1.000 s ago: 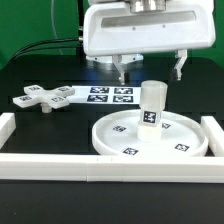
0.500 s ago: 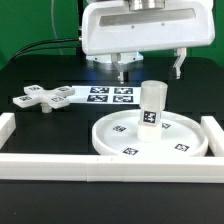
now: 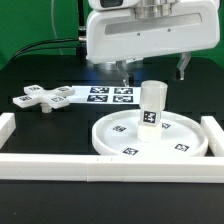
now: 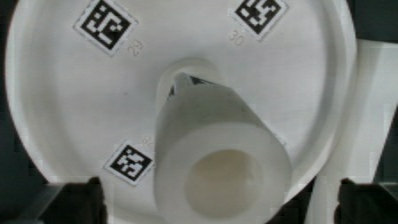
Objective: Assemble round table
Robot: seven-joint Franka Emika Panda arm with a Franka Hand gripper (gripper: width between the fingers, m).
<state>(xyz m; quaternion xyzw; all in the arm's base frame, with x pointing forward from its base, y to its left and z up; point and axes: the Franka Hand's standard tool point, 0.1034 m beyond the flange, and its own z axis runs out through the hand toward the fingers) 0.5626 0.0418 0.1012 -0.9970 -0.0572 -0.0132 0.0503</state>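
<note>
A black table (image 3: 50, 130) under a green backdrop (image 3: 30, 20) fills my exterior view, fenced at the front and both sides by white border rails (image 3: 110, 168). The gripper (image 3: 151, 74) hangs over the far side of the disc. Its jaws are spread wide and there is nothing between them. One of its fingers (image 3: 122, 72) shows to the exterior view's left of the leg and the other to its right, both above the leg's top and clear of it.

The leg (image 3: 151, 104) is a short white cylinder with a tag on its side. It stands upright on the hub of the disc (image 3: 115, 140), long axis vertical. The disc lies flat, rim up, just behind the front rail and toward the exterior view's right. The cross-shaped foot (image 3: 45, 98) lies flat, well apart from the disc on the exterior view's left. One of its arms reaches the marker board (image 3: 110, 96), though I cannot tell whether they touch.

In the wrist view I look almost straight down the leg (image 4: 214, 140). Its round top end faces the camera and its body runs away to the hub. The disc (image 4: 71, 110) spreads around it, with three tags (image 4: 111, 22) in sight. The dark fingertips (image 4: 71, 200) sit on either side of the leg's top with a gap on each side, gripping nothing.
</note>
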